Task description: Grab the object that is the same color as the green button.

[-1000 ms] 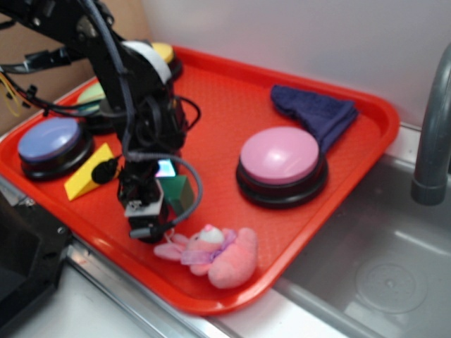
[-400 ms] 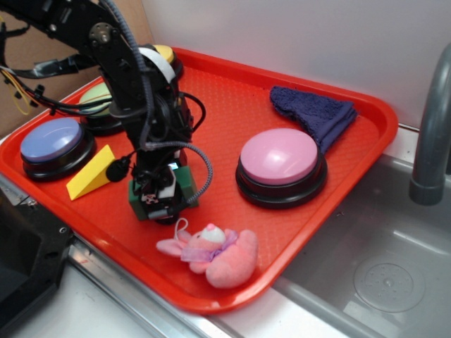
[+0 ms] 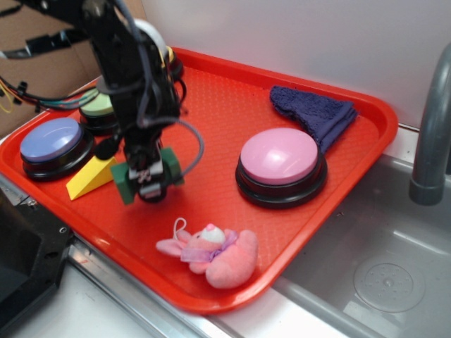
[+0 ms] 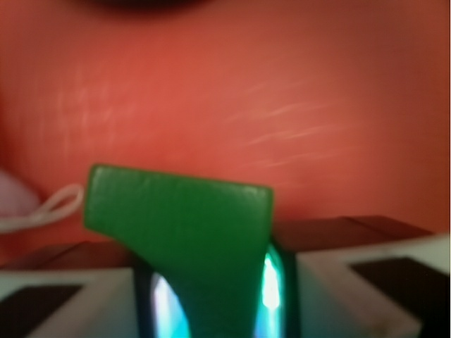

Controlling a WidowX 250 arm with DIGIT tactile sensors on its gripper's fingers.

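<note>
My gripper [image 3: 148, 182] is shut on the dark green bridge block [image 3: 127, 182] and holds it a little above the red tray [image 3: 225, 98], near its front left. In the wrist view the green block [image 4: 183, 225] stands clamped between my jaws [image 4: 215, 310], which press on its two sides. The green button [image 3: 99, 107], pale green on a black base, sits at the tray's left behind my arm and is partly hidden by it.
A yellow wedge block [image 3: 88, 179] lies just left of the held block. A blue-purple button [image 3: 51, 143] is at far left, a yellow-topped button [image 3: 169, 58] at the back, a pink button [image 3: 280, 163], a blue cloth [image 3: 316, 113], a pink plush [image 3: 211, 250]. A sink [image 3: 380, 267] is at right.
My gripper closed on the green block, then rose and moved left and back with it. The block has left the tray floor.
</note>
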